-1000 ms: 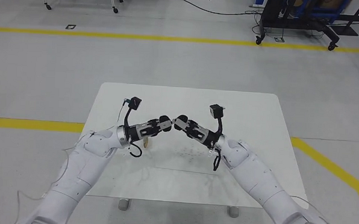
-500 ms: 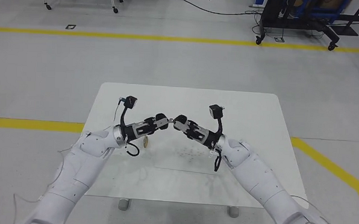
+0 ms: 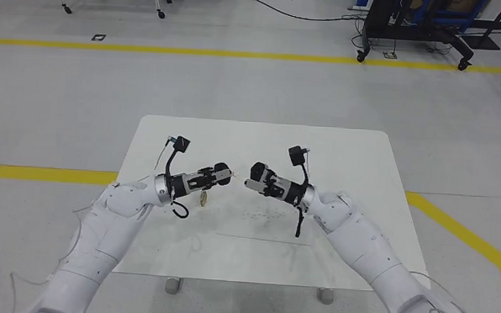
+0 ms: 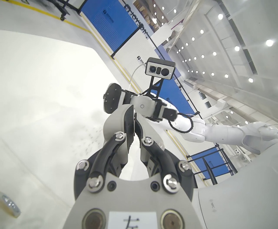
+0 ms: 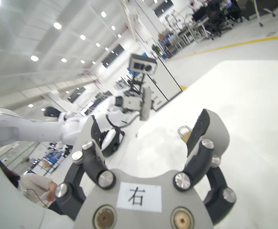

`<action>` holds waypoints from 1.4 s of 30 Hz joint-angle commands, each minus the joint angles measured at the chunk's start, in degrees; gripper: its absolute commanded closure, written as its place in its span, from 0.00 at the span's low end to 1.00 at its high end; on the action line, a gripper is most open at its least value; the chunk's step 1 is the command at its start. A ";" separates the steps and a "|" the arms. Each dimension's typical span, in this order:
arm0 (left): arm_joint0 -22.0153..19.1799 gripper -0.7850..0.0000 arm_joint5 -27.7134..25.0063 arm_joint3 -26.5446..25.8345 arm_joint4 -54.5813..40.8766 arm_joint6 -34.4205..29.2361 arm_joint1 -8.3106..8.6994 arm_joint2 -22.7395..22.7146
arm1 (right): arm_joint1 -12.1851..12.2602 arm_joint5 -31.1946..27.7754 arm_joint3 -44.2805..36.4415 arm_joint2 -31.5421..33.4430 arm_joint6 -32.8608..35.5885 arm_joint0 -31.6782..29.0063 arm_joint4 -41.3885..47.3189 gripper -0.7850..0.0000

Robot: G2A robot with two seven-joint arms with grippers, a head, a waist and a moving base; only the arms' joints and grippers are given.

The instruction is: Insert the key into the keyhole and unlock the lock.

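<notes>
A small brass padlock [image 3: 204, 200] lies on the white table [image 3: 352, 152] just below my left gripper [image 3: 223, 174]. Its silver shackle [image 5: 184, 132] peeks out beside one right finger. The left gripper [image 4: 134, 112] hovers over the table's middle with its pads pressed together; a thin metal edge, which looks like the key, shows between them. Facing it across a small gap is my right gripper [image 3: 254, 175]. In its own wrist view the right gripper [image 5: 149, 116] has its fingers wide apart and holds nothing.
A silver metal piece [image 4: 8, 208] lies on the table by the left wrist, probably part of the padlock. The table's far half and right side are bare. Yellow floor lines run around the table.
The two grippers met tip to tip above the table's middle a second ago. They have since drawn apart, the left one pulling back to the left.
</notes>
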 commanded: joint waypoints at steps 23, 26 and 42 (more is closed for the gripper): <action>-3.41 1.00 -0.87 -0.20 0.18 -8.80 -0.77 6.57 | 3.85 10.12 -6.58 3.67 33.80 -3.29 26.07 0.86; -3.63 1.00 -1.23 -0.03 0.05 -9.20 -0.81 6.99 | 3.79 10.07 -6.45 3.34 33.19 -3.17 25.53 0.89; -4.20 0.62 -2.05 0.38 1.17 -7.91 -0.78 7.86 | 3.70 9.07 -5.23 2.09 36.51 -2.38 29.64 1.00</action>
